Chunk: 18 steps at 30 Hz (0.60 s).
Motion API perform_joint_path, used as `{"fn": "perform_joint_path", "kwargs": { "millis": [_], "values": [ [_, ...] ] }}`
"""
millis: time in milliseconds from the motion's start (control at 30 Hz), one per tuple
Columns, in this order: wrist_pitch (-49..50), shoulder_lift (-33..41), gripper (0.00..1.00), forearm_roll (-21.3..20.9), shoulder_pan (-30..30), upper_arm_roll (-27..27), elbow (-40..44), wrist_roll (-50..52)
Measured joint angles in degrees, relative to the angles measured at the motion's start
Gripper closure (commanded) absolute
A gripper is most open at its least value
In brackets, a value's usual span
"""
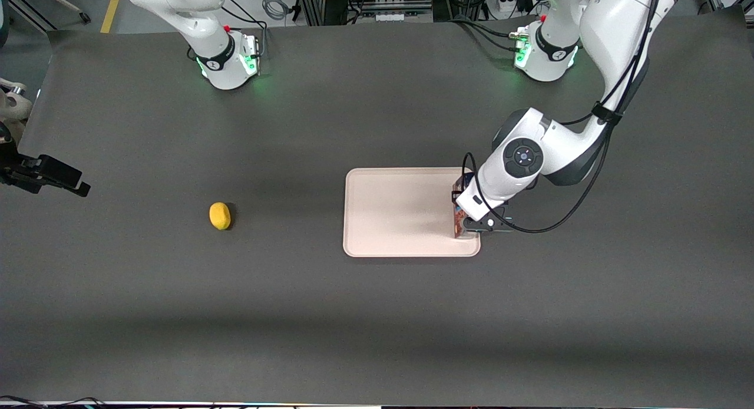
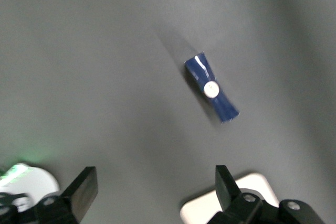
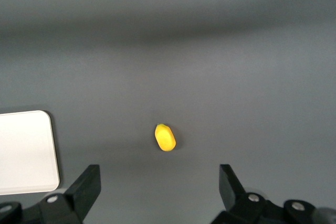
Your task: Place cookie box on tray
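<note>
Fingers of the left gripper stand wide apart in the left wrist view, with nothing between them but bare grey table. In that same view the cookie box lies flat on the table, well apart from both fingers, its navy face and white round logo turned up. A rounded corner of the tray shows just beside one finger.

From the front, the left gripper hangs over the tray's end toward the working arm, and the white wrist hides most of it. A brown-red face of the cookie box shows right under the wrist, at that same end of the tray. Whether the box rests on the tray or is clear of it, I cannot tell from this view.

Well apart from the tray, toward the parked arm's end of the table, sits a small yellow lump. The right wrist view shows the same lump on the grey surface, near a corner of the tray.
</note>
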State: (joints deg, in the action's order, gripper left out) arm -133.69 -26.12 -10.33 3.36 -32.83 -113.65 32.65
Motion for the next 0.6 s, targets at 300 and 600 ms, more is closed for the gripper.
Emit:
{"fn": "perform_joint_path", "kwargs": {
  "millis": [300, 600],
  "values": [
    [0.2, 0.2, 0.00, -0.1, 0.2, 0.1, 0.2, 0.0],
    [7.0, 6.6, 0.00, 3.9, 1.1, 1.8, 3.3, 0.1]
  ]
}}
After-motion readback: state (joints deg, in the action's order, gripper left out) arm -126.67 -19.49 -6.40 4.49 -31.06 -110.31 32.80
